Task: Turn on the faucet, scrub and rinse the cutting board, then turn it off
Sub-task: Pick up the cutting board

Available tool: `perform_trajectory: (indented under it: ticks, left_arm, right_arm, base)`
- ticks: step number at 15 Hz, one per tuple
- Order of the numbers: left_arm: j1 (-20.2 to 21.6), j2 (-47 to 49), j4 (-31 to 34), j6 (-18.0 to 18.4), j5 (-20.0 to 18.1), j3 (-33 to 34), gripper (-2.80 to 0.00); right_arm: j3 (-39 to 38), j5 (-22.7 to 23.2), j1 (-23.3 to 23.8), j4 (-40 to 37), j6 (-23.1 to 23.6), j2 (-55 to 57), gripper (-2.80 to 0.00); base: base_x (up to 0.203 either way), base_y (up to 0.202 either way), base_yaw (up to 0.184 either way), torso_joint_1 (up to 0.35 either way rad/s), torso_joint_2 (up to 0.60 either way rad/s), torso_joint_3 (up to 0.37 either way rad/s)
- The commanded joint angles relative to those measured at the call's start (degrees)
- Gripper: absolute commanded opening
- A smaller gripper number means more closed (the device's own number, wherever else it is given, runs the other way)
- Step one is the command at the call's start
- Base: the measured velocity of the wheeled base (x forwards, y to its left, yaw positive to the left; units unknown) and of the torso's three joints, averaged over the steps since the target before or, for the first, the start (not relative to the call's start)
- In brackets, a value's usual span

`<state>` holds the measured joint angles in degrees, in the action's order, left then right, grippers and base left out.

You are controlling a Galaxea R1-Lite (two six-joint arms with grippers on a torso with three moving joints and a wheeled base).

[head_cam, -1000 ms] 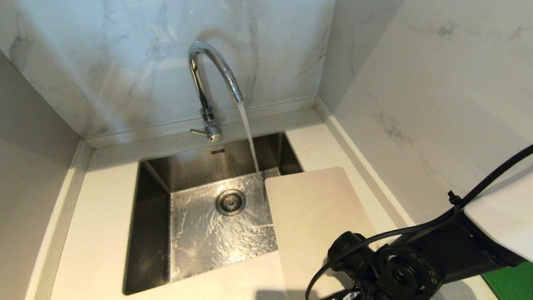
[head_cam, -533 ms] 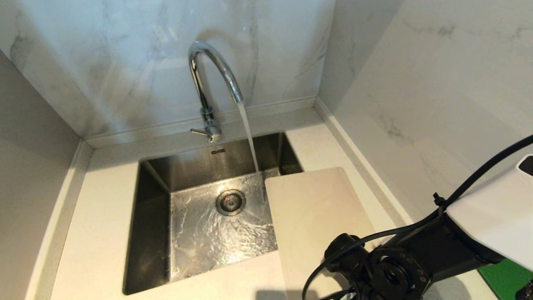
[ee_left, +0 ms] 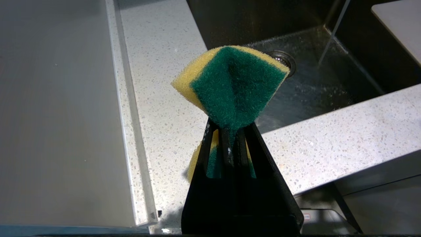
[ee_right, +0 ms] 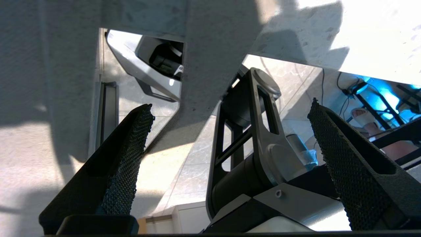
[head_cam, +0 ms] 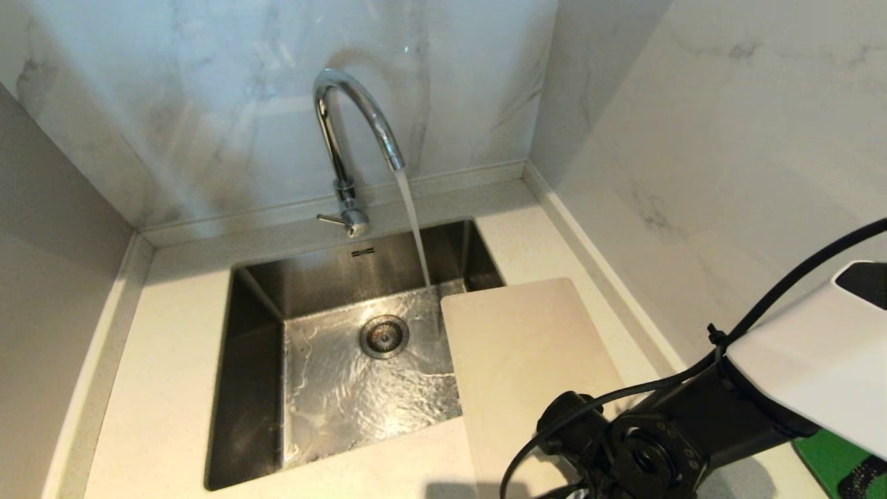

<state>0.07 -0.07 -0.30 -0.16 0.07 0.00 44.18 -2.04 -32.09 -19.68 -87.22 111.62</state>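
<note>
Left end effector (ee_left: 230,131): fingers (ee_left: 227,148) clamped together on a folded sponge (ee_left: 235,85), yellow foam with a dark green scouring face, which fans out beyond the tips. It hangs over the speckled pale surface (ee_left: 164,98) beside the sink (ee_left: 315,82); the drain and the thin stream of water lie beyond the sponge, and a corner of the cutting board (ee_left: 399,26) shows farther off past the basin.

Right end effector (ee_right: 230,125): black textured fingers (ee_right: 131,158) spread wide apart, holding nothing. Between and beyond them its wrist view shows parts of the robot's own frame and the pale surface; what the end effector faces is hard to make out. In the head view only the black wrist, cable and white forearm of the right arm (head_cam: 658,443) appear, low over the near end of the board; the end effector itself is cut off by the frame edge there.

Cutting board (head_cam: 527,360): off-white, thin, rounded corners, lying flat on the surface, its far left corner overhanging the basin's right rim. Its near end is hidden by the right arm.

Faucet (head_cam: 353,132): chrome gooseneck behind the sink (head_cam: 256,333), side lever with round knob pointing left, water running from the spout into the basin just beside the board's far corner. A green slab (head_cam: 831,457) shows near the arm, mostly cut off.
</note>
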Motion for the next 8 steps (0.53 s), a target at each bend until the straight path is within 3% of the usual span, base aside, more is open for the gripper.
perform_trajectory:
  ticks: [1,8]
  left_arm:
    - [0.0,0.0,0.0,0.0,0.0,0.1,-2.80]
    - [0.0,0.0,0.0,0.0,0.1,0.1,-2.80]
  right_arm:
    - [0.4,-0.1,-0.1,-0.1,-0.5,0.7,0.00]
    - [1.0,-1.7,-0.6,-0.2,-1.1,1.3,0.00]
  base:
    - [0.000,0.000,0.000,0.000,0.00,0.000]
    - [0.000,0.000,0.000,0.000,0.00,0.000]
